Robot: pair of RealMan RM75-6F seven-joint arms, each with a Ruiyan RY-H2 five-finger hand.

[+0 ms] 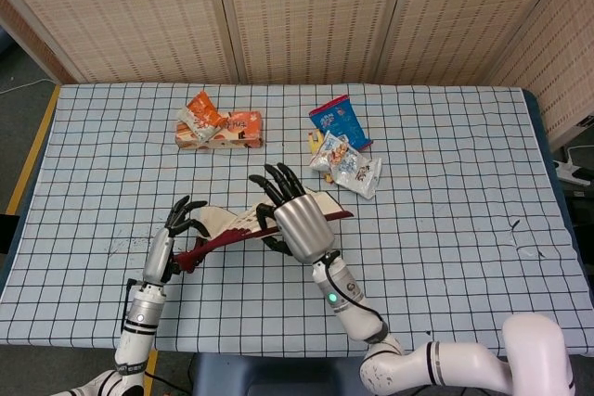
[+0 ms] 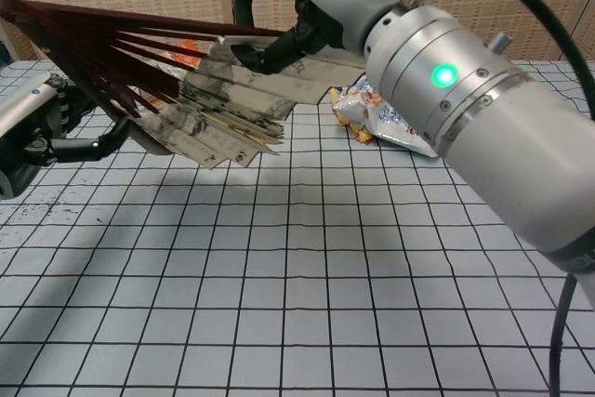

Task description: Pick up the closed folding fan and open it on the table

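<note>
Right hand (image 1: 299, 225) grips top edge of fan (image 1: 243, 225), fingers curled over paper leaf. Left hand (image 1: 178, 232) pinches dark red ribs at fan's pivot end. Fan partly spread, held above checkered table (image 1: 445, 183), between both hands. Orange snack packets (image 1: 218, 124) far behind fan; blue and white snack bags (image 1: 343, 150) behind right hand.

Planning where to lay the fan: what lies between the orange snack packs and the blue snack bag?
In the head view, only bare checked tablecloth separates the orange snack packs from the blue snack bag.
</note>
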